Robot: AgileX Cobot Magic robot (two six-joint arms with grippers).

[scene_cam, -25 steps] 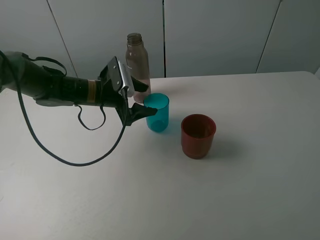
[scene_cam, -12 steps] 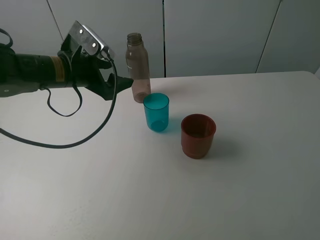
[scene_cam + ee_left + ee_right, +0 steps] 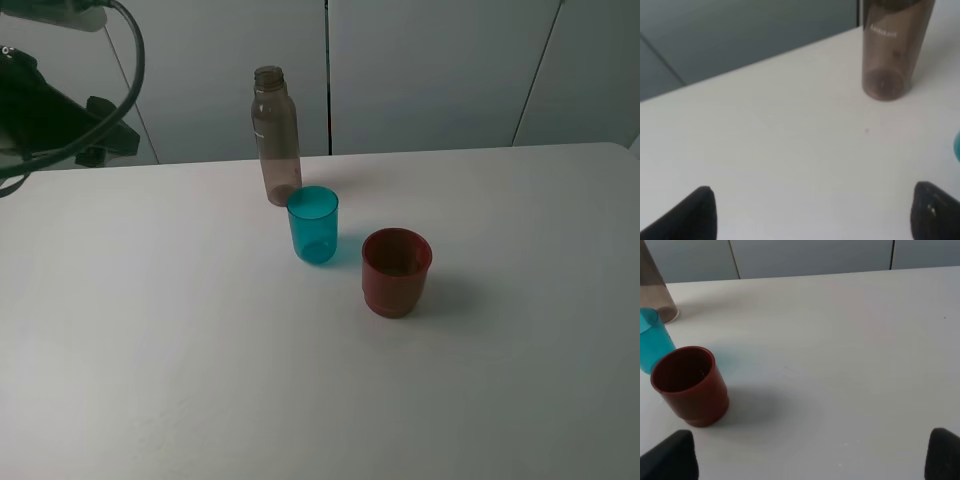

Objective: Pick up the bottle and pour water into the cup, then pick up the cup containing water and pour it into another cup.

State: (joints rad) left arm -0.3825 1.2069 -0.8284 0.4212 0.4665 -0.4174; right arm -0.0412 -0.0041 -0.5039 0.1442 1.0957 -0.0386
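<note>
Bottle (image 3: 276, 135) stands upright at table (image 3: 150, 350) far edge, at 11 o'clock from cup (image 3: 314, 224). Thin clear plastic, light, smooth, tall, so tips easily; I judge mid-body grasp best. My left end effector (image 3: 810, 210) wide, empty; right end effector (image 3: 812, 460) also wide, empty.

Left arm: dark, near-black matte body (image 3: 45, 120) at the upper left corner of the exterior view, only partly in frame
Cable: thick black rubbery cable (image 3: 128, 70) looping in a broad curve over that arm
Pale part: a light grey piece (image 3: 60, 12) at the very top edge, possibly a housing, too cropped to tell
Left gripper fingertips: two black, rounded, matte tips (image 3: 687, 215), blurred
Right gripper fingertips: two black, blunt, matte tips (image 3: 670, 457), blurred
</note>
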